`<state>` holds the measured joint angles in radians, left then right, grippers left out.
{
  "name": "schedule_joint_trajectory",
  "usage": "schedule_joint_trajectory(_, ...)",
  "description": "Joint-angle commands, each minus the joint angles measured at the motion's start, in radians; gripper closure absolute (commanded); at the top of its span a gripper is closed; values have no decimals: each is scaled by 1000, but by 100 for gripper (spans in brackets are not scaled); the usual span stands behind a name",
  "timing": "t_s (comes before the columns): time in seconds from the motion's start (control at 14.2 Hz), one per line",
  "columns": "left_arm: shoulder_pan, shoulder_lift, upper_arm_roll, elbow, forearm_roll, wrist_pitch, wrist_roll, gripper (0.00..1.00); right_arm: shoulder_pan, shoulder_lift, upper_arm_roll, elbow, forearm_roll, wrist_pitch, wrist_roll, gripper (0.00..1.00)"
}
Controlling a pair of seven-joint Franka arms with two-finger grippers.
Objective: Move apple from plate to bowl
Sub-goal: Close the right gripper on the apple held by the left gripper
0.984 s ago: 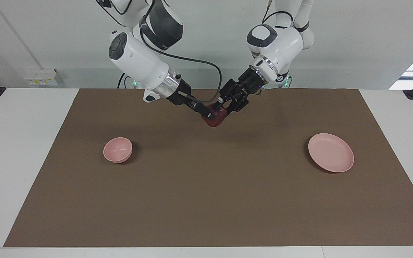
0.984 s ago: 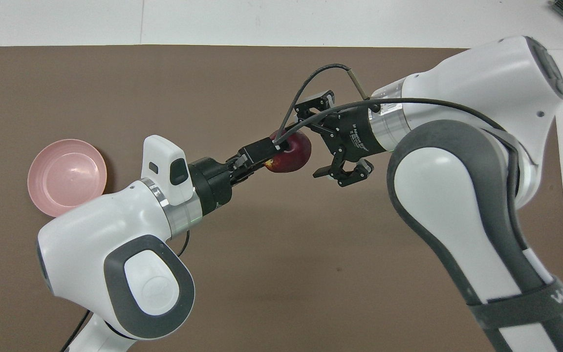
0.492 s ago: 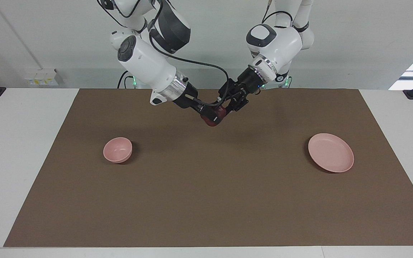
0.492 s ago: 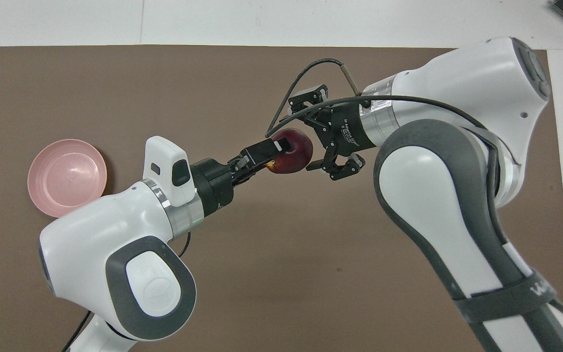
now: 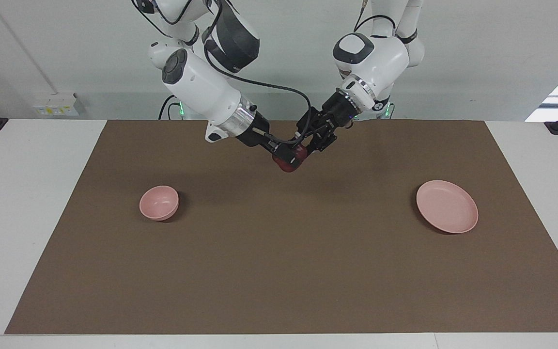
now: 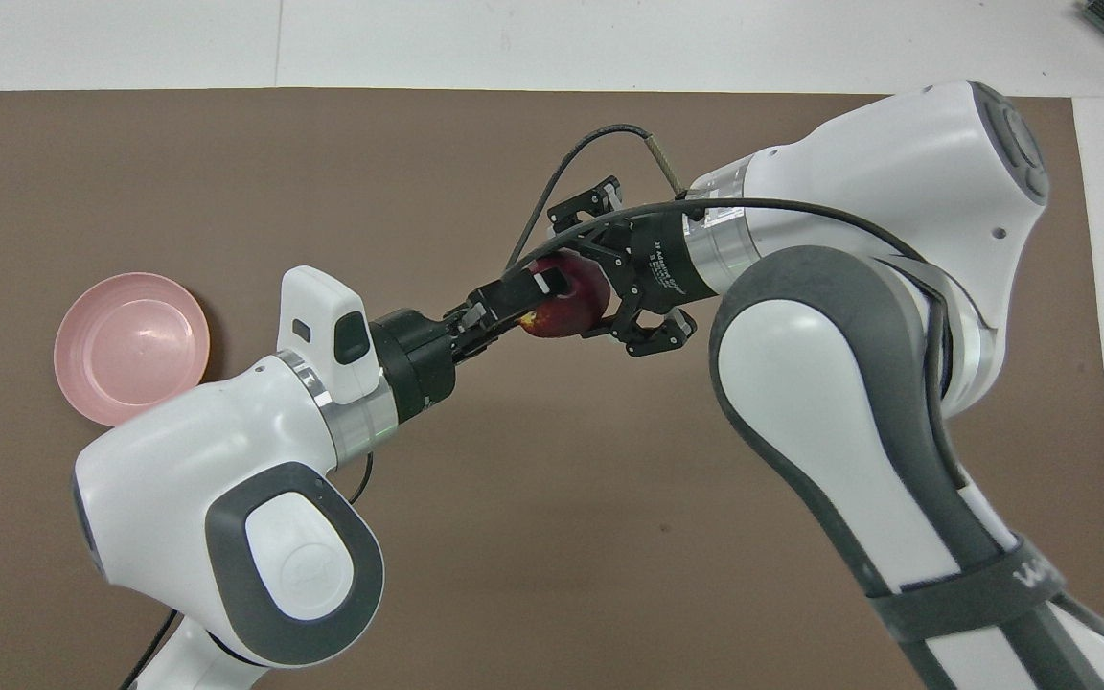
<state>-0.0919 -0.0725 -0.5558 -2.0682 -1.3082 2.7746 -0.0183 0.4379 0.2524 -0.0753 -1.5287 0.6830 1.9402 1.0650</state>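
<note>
The apple [image 6: 566, 307] hangs in the air over the middle of the counter [image 5: 279, 266], no longer on the plate and gripped by the fingers of the left gripper [image 6: 538, 297], which reaches in from the plate's end. What has just changed is the right gripper [image 6: 609, 273]: a second ago its spread fingers stood clear of the fruit, and now they have slid in until the apple sits at their mouth, one finger to each side, still open and not yet pressing on it. This reads as a hand-over caught halfway, with the left arm keeping its hold while the right arm gets into place. The right fingers probably have to close firmly on the round, smooth fruit before the left ones let go, or it may drop. Farther out, the bowl [image 5: 159, 202] waits empty toward the right arm's end, and the plate [image 6: 82, 383] lies bare toward the left arm's end.
</note>
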Motion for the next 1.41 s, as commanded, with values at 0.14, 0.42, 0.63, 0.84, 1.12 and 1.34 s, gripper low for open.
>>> schedule_joint_trajectory(0.14,-14,-12,2,-6,-22,13,6,94,-19,11,5,21,-8,-7,27,100)
schedule_joint_trajectory(0.42,-8,-7,4,2,-14,5,9,0,-22,11,3,21,-14,-7,13,100)
schedule_joint_trajectory(0.63,-5,-6,7,2,-8,0,8,0,-24,2,-4,21,-16,-23,-31,100)
schedule_joint_trajectory(0.84,1,-7,13,-4,-8,-30,8,0,-45,-22,-14,15,-23,-40,-68,100)
schedule_joint_trajectory(1.12,3,-16,83,-24,21,-119,9,0,-155,-73,-14,12,-60,-171,-206,100)
schedule_joint_trajectory(1.34,1,-16,161,-23,195,-280,6,0,-232,-102,-15,12,-169,-285,-374,100)
